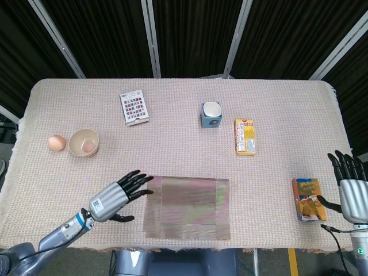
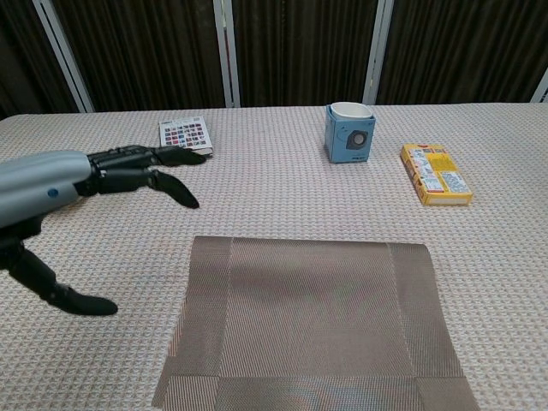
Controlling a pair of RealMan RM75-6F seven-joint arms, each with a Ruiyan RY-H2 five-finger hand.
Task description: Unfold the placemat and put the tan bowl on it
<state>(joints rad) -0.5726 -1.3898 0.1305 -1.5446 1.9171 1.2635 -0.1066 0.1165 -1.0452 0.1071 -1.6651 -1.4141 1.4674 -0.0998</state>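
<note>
left hand [image 1: 118,196] empty; tan bowl [image 1: 84,142] is empty.

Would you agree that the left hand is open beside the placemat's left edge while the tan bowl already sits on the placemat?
Not quite: the tan bowl sits far left beside an egg, off the placemat, as the head view shows. The left hand is indeed open beside it.

My left hand [image 1: 118,195] sits at lower left of the head view, empty, fingers extended and spread. My right hand [image 1: 352,187] holds nothing at the lower right edge, fingers apart.
</note>
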